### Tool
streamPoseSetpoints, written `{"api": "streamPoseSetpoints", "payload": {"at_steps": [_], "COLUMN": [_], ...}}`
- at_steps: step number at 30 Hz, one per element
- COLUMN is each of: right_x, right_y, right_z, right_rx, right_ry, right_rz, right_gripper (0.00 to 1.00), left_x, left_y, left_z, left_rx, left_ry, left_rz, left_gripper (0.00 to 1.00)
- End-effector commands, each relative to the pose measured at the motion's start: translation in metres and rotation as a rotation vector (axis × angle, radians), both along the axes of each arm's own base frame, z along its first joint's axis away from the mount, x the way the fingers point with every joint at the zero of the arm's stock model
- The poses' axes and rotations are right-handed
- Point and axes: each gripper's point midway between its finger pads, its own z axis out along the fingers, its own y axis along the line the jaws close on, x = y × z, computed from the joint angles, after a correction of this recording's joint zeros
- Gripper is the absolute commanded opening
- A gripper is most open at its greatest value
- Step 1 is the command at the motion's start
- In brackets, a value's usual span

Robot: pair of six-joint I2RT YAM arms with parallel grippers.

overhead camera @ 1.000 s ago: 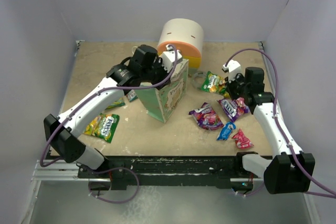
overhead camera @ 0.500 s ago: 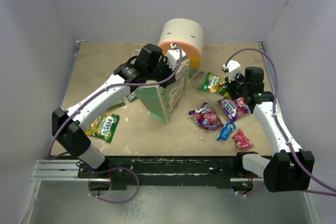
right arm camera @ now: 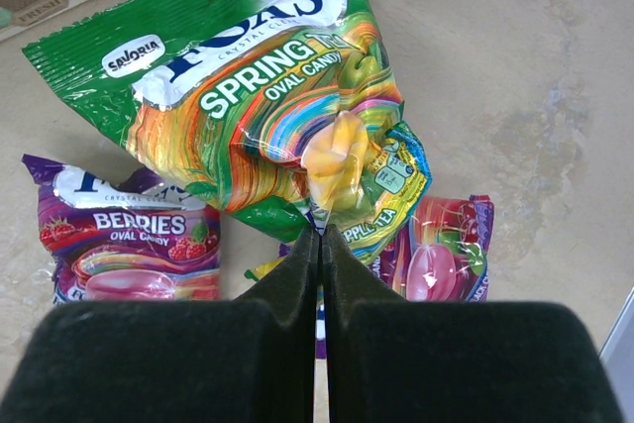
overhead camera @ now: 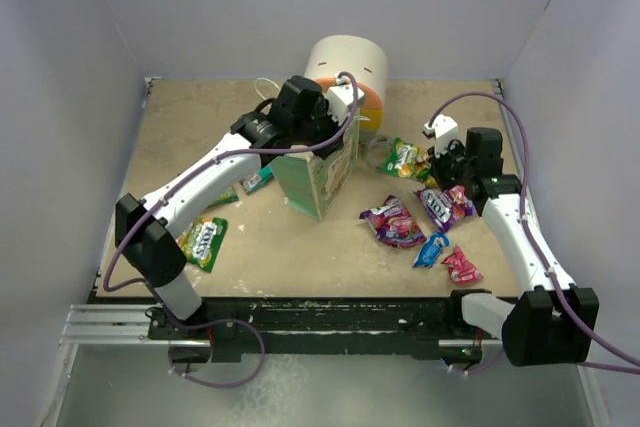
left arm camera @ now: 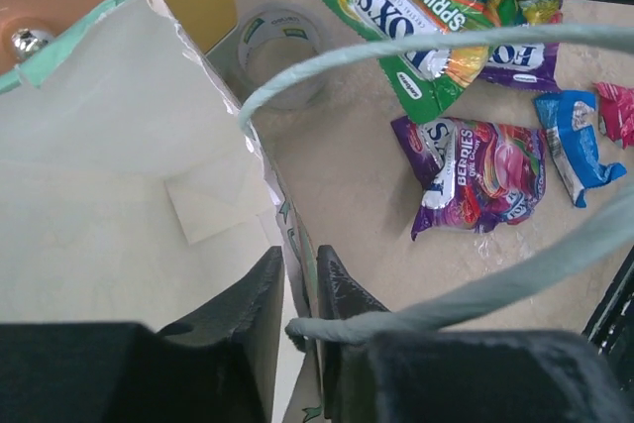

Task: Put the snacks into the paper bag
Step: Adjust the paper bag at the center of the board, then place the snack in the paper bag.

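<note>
Beige tabletop [overhead camera: 180, 127], lilac walls. Left gripper [left arm camera: 297, 279] straddles the rim of the pale mint-green boxy paper bag [overhead camera: 318, 182], which stands upright mid-table before the round cream-orange drawer unit [overhead camera: 345, 65]. Right gripper [right arm camera: 319, 245] is pinched shut on the shiny green candy packet [right arm camera: 267, 96], right of the bag; purple packet [overhead camera: 392, 222], blue packet [overhead camera: 431, 249] and pink packet [overhead camera: 462, 265] lie nearby.

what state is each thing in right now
paper bag, upright, mouth open, no snacks visible inside
left gripper, slightly open around the paper bag rim
right gripper, shut on the green packet edge
green packet, pinched at its edge
purple berries packet, loose on the table
blue packet, loose on the table
</note>
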Motion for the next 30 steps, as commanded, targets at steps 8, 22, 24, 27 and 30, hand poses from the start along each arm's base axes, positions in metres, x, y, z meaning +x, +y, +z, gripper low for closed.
{"api": "streamPoseSetpoints", "payload": {"at_steps": [8,22,24,27,30], "right_x": [0.006,0.004,0.003,0.0,-0.003], "right_y": [0.027,0.04,0.041,0.043,0.048], "right_z": [0.044,0.187,0.208,0.238,0.264], "right_rx": [0.098,0.11,0.112,0.125,0.142], "right_ry": [-0.114,-0.403,-0.453,-0.531,-0.596], "right_rz": [0.137,0.235,0.235,0.24,0.262], "right_gripper": [0.0,0.0,0.0,0.0,0.0], "left_x": [-0.042,-0.076,-0.079,-0.082,-0.075], "left_y": [-0.007,0.025,0.027,0.025,0.02], "left_z": [0.066,0.14,0.162,0.193,0.214], "left_rx": [-0.146,-0.21,-0.242,-0.306,-0.376], "left_ry": [-0.1,-0.275,-0.315,-0.347,-0.321], "left_rz": [-0.204,-0.308,-0.312,-0.307,-0.257], "left_gripper": [0.6,0.9,0.94,0.97,0.98]}}
